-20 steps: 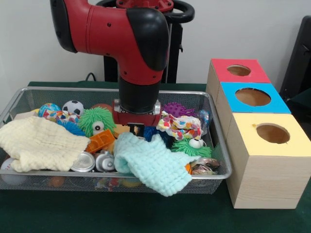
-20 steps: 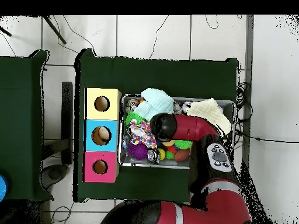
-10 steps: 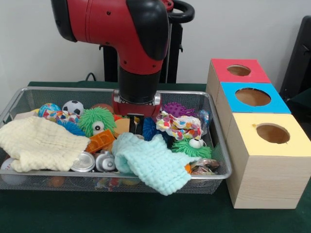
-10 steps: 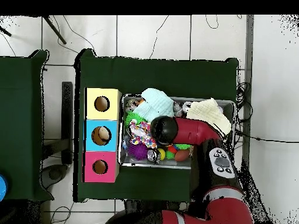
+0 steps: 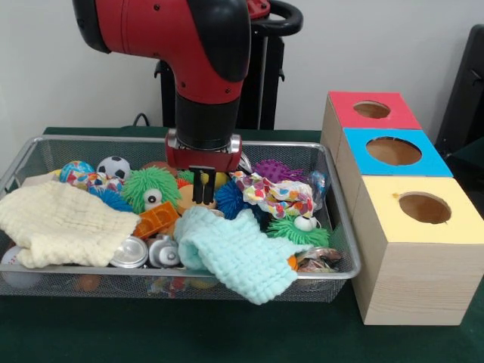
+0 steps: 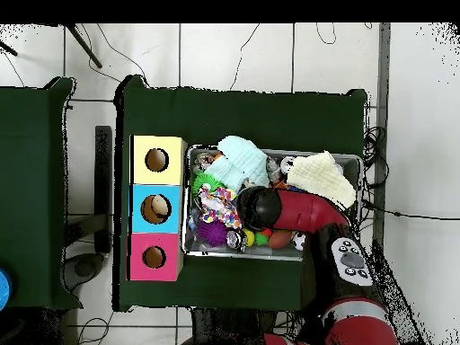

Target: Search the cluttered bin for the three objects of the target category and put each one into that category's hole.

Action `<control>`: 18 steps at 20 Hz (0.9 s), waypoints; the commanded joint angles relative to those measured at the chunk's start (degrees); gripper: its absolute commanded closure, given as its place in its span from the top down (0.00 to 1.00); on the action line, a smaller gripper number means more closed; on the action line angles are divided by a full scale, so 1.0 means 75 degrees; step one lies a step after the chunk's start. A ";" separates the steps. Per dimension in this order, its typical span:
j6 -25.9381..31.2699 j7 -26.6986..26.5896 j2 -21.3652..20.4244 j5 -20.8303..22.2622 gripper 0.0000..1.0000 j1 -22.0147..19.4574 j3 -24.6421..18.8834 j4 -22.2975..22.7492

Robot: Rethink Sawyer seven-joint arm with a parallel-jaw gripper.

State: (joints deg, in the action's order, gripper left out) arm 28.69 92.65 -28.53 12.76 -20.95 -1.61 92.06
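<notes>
gripper point(image 5: 202, 189) fingers narrow, nothing held | hangs just above tan block point(image 5: 187, 198), between green fuzzy ball point(image 5: 151, 187) and blue spiky ball point(image 5: 229, 199) | straight drop needed

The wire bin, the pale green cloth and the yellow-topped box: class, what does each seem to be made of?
The wire bin looks like silvery metal mesh, since its grid is see-through. The pale green cloth seems knitted or woven fabric, bumpy and draping over the rim. The yellow-topped box appears light wood, with grain on its sides.
</notes>
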 commanded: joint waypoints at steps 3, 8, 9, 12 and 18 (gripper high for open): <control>-0.0772 0.0758 -0.0144 0.0070 0.00 -0.0240 -0.0556 0.0747; -0.0815 0.0787 -0.0167 0.0066 0.00 -0.0212 -0.0519 0.0816; -0.0853 0.0806 -0.0165 0.0071 0.00 -0.0201 -0.0505 0.0838; -0.0883 0.0802 -0.0134 0.0112 0.00 -0.0153 -0.0455 0.0831; -0.0928 0.0826 -0.0070 0.0146 0.00 -0.0108 -0.0391 0.0845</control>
State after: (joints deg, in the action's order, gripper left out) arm 26.64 92.65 -29.33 12.75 -21.46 -1.59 96.09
